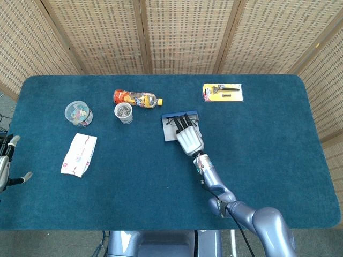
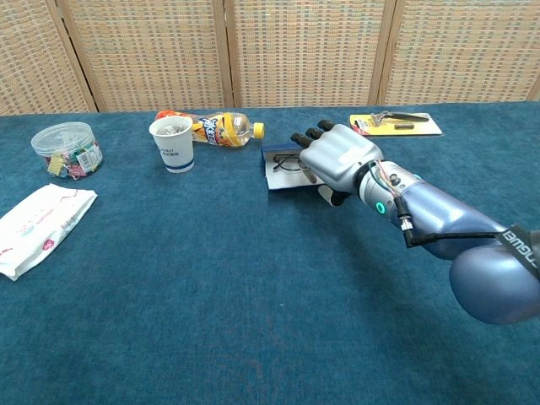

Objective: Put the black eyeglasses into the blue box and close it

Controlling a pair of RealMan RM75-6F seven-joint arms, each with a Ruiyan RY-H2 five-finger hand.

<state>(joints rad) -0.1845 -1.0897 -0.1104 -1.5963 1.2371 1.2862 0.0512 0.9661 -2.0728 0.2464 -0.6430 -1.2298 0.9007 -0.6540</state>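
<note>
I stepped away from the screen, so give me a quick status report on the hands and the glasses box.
Right hand flat over the blue box. Glasses inside. Left hand idle at table edge. Nothing blocking.

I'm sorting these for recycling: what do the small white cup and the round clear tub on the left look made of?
The small white cup looks like matte paper, opaque with printed text. The round clear tub looks like glossy plastic; its colourful contents show through the wall.

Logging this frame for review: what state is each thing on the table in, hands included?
blue box: open, near edge tilted up
black eyeglasses: inside the box
right hand: over the box, fingers extended
left hand: at the table's edge, holding nothing
bottle: on its side
paper cup: upright
</note>
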